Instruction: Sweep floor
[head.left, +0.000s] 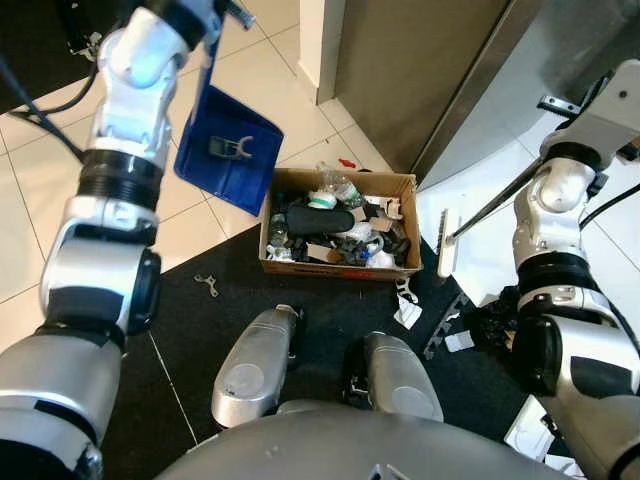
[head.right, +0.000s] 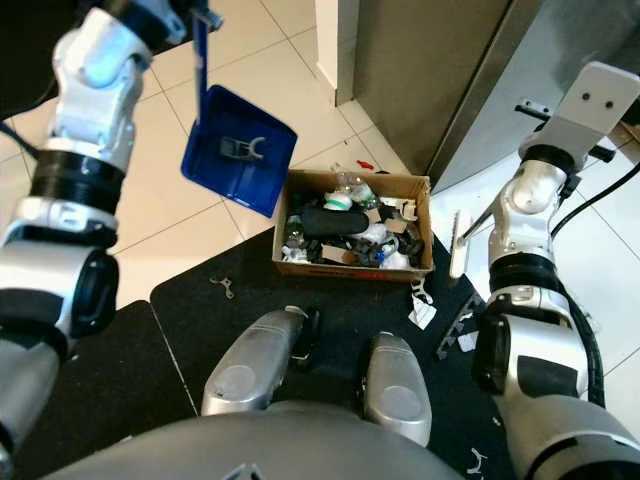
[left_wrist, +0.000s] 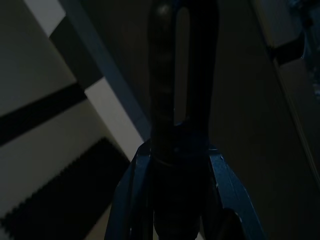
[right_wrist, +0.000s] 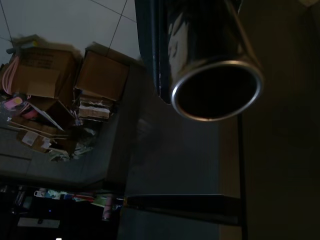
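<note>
A blue dustpan (head.left: 228, 145) hangs tilted beside a cardboard box (head.left: 340, 224) full of trash, its handle gripped by the left fingers (left_wrist: 182, 125). Right fingers' state: cannot tell; a broom (head.left: 447, 243) reaches the floor (head.left: 300, 90). Tip the pan squarely over the box, then sweep up the paper scraps (head.left: 408, 312).

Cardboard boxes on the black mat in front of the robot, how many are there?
1. The cardboard box sits on the black mat ahead of the robot's feet, full of trash, beside the blue dustpan.
</note>
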